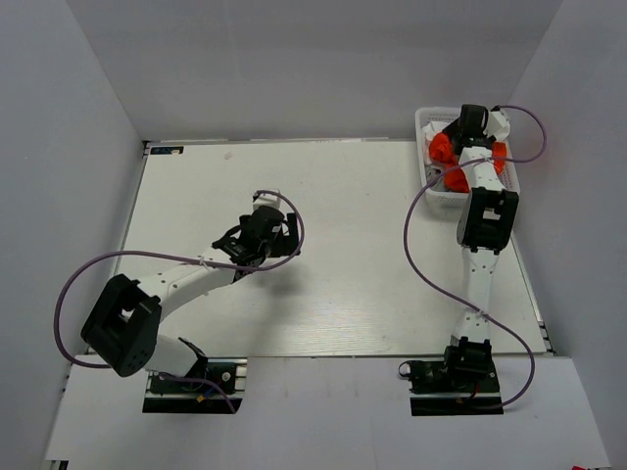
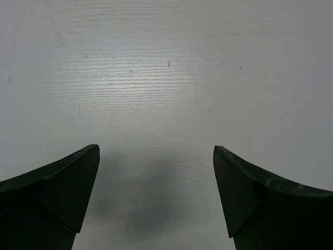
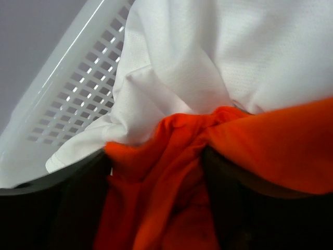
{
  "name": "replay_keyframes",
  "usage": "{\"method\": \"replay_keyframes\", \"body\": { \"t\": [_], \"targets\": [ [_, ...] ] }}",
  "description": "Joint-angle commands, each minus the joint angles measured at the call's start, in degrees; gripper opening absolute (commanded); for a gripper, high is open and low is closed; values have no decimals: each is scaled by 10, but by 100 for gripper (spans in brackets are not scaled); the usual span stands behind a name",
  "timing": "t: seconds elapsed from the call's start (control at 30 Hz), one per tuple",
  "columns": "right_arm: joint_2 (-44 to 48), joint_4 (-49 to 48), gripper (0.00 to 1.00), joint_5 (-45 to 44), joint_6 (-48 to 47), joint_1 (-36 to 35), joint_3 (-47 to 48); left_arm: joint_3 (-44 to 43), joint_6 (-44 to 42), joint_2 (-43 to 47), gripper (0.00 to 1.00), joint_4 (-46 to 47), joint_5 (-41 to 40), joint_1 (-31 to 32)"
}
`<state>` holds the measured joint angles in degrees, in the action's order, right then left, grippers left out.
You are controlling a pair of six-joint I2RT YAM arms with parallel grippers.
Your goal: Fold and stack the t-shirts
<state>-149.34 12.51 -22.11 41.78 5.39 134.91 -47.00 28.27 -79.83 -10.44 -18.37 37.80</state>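
Orange shirt [image 3: 270, 140]: bunched with white shirt [image 3: 208, 57] in basket [image 3: 78, 88], 1 o'clock corner of surface [image 1: 343, 196]. Right pincer [image 3: 156, 151] straddles orange folds; clamped or not, I cannot tell. I'd take one layer and lift straight, clear of the lattice wall at 10 o'clock. Left pincer [image 2: 156, 151] wide, unladen; spreading room lies mid-surface.

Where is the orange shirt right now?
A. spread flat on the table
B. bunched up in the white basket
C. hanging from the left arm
B: the orange-red t-shirt lies crumpled against the white t-shirt inside the lattice basket.
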Motion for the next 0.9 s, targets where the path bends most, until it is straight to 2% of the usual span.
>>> {"method": "replay_keyframes", "body": {
  "t": [0.0, 0.03, 0.1, 0.13, 0.23, 0.27, 0.37, 0.5, 0.63, 0.7, 0.83, 0.87],
  "targets": [
    [-24, -30, 69, 16, 14, 5, 17, -24, -4, -13, 100, -5, 7, -3],
    [-30, -33, 59, 16, 14, 6, 15, -30, -4, -13, 100, -5, 13, -3],
    [-30, -33, 22, 28, 22, 7, 12, -30, 1, -19, 100, -5, 13, -3],
    [-25, -31, 0, 32, 23, 9, 4, -35, 1, -19, 100, -5, 13, -3],
    [11, -57, 0, 37, -5, 9, -42, -35, 1, -19, 100, -5, 19, -3],
    [22, -71, 0, 36, -13, 9, -89, -35, 1, -19, 100, -5, 19, -3],
    [103, -144, 0, 34, -56, 6, -152, -35, 1, -19, 100, 8, 32, -3],
    [175, -163, 0, 50, -123, 3, -182, -28, 1, -8, 100, 18, 37, -3],
    [290, -213, 0, 71, -169, 4, -249, -14, 1, 16, 100, 38, 47, -3],
    [314, -228, 0, 82, -193, 5, -279, -9, 1, 31, 100, 38, 47, -3],
    [381, -217, 0, 97, -236, 5, -289, 2, -4, 56, 100, 50, 47, -3],
    [396, -217, 0, 123, -242, 5, -290, 2, -4, 57, 100, 50, 47, -3]
  ]
}}
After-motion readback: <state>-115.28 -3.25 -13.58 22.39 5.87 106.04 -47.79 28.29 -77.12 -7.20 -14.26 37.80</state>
